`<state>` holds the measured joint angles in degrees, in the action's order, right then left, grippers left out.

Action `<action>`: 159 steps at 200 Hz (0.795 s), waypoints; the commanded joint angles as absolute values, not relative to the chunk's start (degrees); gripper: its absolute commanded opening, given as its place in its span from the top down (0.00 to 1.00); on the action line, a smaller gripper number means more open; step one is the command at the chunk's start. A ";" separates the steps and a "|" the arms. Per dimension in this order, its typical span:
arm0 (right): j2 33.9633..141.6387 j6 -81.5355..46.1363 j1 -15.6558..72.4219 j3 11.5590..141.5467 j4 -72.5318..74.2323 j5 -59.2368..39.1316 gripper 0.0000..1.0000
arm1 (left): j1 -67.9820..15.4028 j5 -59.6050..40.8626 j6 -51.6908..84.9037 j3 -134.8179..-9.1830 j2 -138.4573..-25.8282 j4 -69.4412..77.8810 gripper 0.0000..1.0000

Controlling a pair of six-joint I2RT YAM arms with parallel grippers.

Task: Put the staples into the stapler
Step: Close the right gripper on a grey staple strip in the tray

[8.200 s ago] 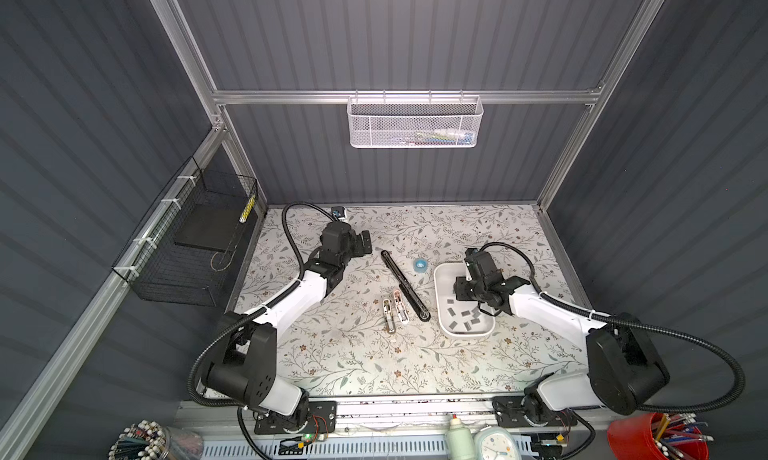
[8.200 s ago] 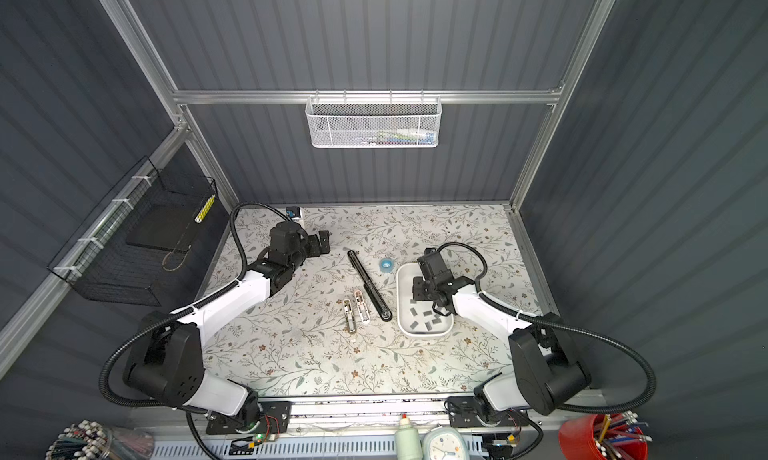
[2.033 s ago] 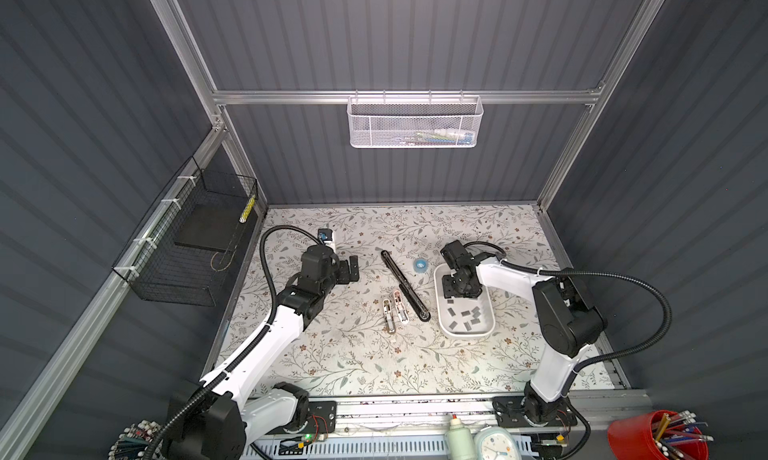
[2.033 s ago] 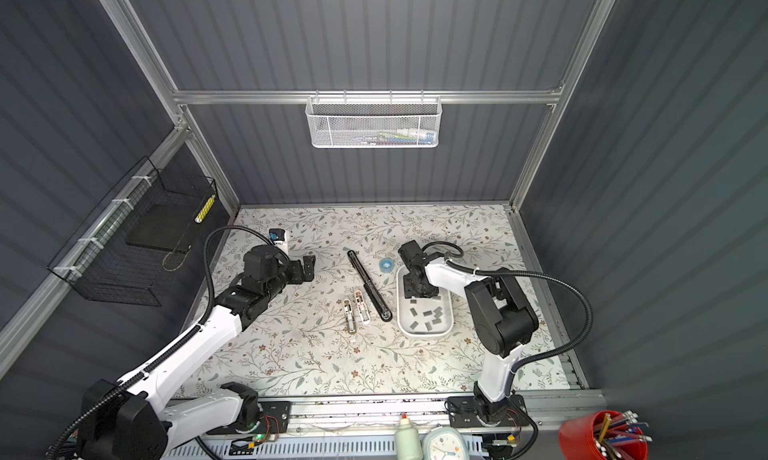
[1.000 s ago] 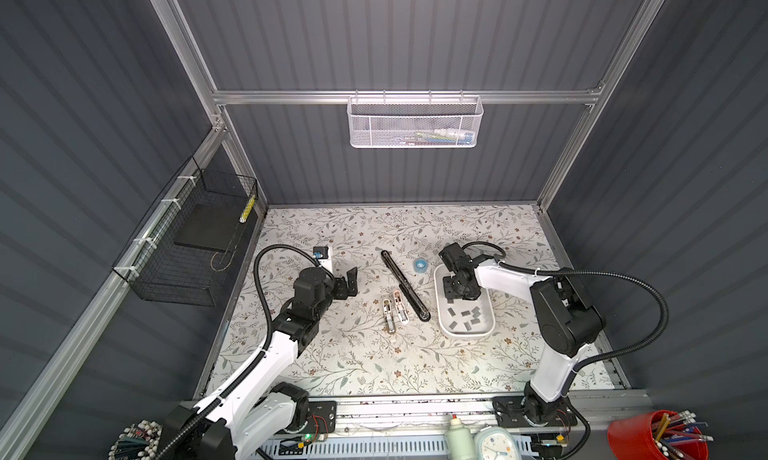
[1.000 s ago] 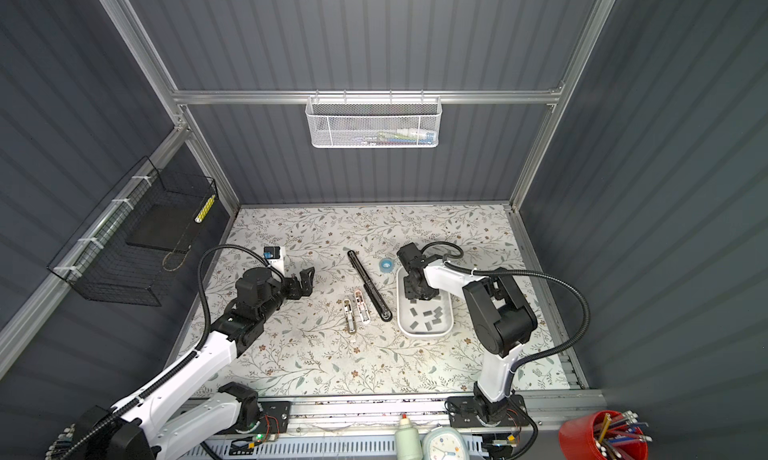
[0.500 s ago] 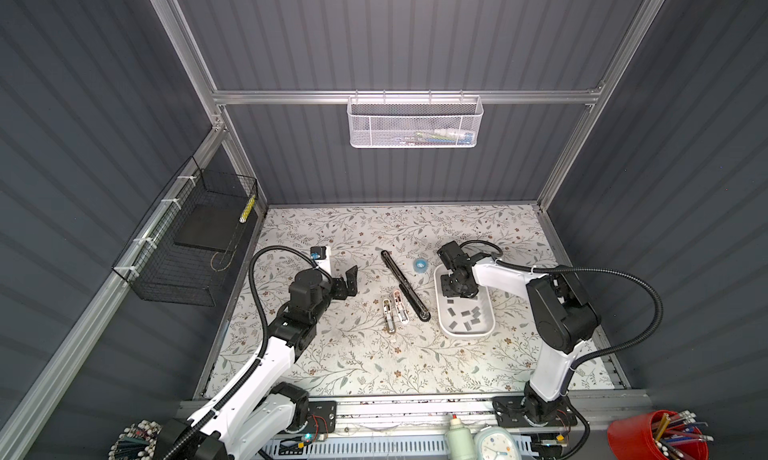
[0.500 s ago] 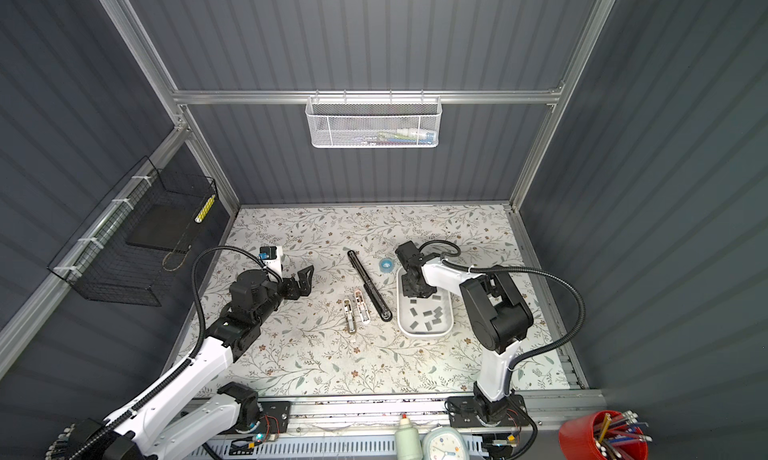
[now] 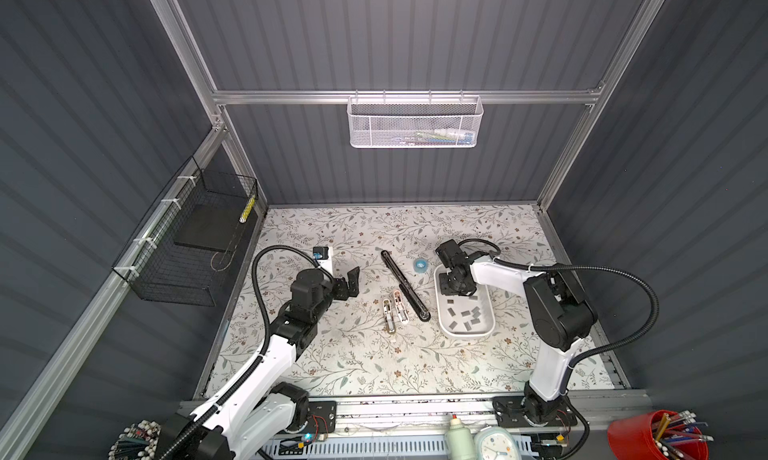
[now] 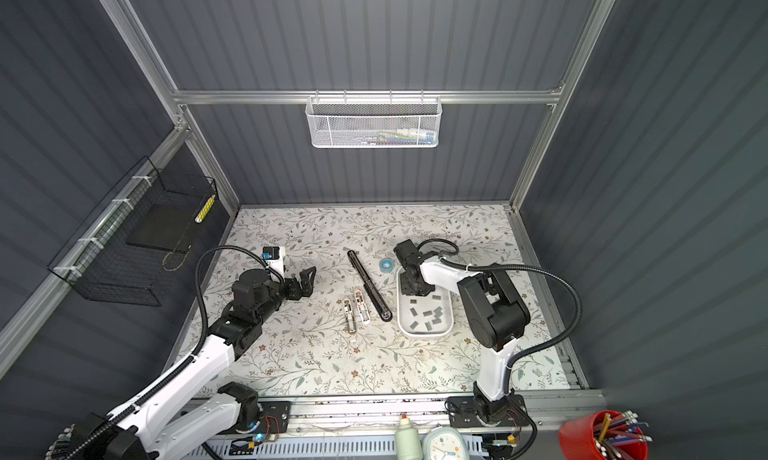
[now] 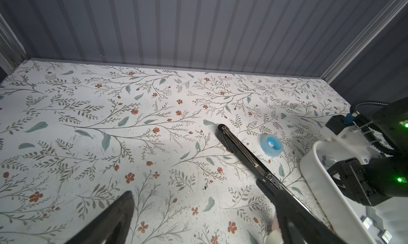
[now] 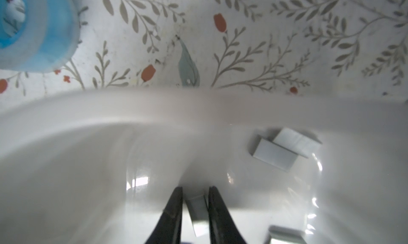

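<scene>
We see the two dark fingers [image 12: 173, 212] of the right gripper [image 12: 195, 190] set inside a white tray [image 12: 154, 108]. One grey staple strip [image 12: 197, 212] sits between the fingers and fills nearly the whole gap. We cannot tell whether both fingers press on it. Ahead of the fingers and off to one side, two more strips [image 12: 273, 154] lie overlapping on the tray floor. Another strip [image 12: 284, 237], blurred, lies near the fingers on that same side. Beyond the tray rim, a blue tape roll [image 12: 33, 28] rests on the floral table [image 12: 265, 44], ahead of the fingers on the opposite side.
</scene>
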<state>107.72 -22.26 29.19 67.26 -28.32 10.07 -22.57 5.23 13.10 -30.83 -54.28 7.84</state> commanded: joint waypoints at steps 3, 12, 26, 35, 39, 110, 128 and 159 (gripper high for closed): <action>110.13 -22.22 29.36 66.81 -31.45 9.83 0.77 | -22.76 4.22 13.55 -30.85 -54.84 9.40 0.00; 110.04 -22.32 29.41 66.73 -31.55 9.96 0.77 | -22.76 4.05 13.54 -30.84 -54.93 9.35 0.00; 109.85 -22.41 29.37 66.60 -31.55 9.99 0.77 | -22.76 3.95 13.71 -30.68 -54.93 9.32 0.00; 109.74 -22.41 29.40 66.54 -31.57 9.95 0.78 | -22.76 3.89 13.79 -30.67 -54.82 9.23 0.00; 109.73 -22.46 29.41 66.47 -31.63 9.95 0.78 | -22.76 3.87 13.84 -30.66 -54.72 9.12 0.00; 108.50 -22.76 29.36 65.23 -31.51 10.02 0.74 | -22.76 2.75 14.71 -29.76 -51.96 8.29 0.00; 108.44 -22.72 29.36 65.12 -31.27 9.83 0.74 | -22.76 2.23 15.02 -29.57 -51.42 8.00 0.00; 108.29 -22.69 29.37 64.89 -31.19 9.75 0.77 | -22.75 0.73 15.82 -29.14 -50.89 7.93 0.00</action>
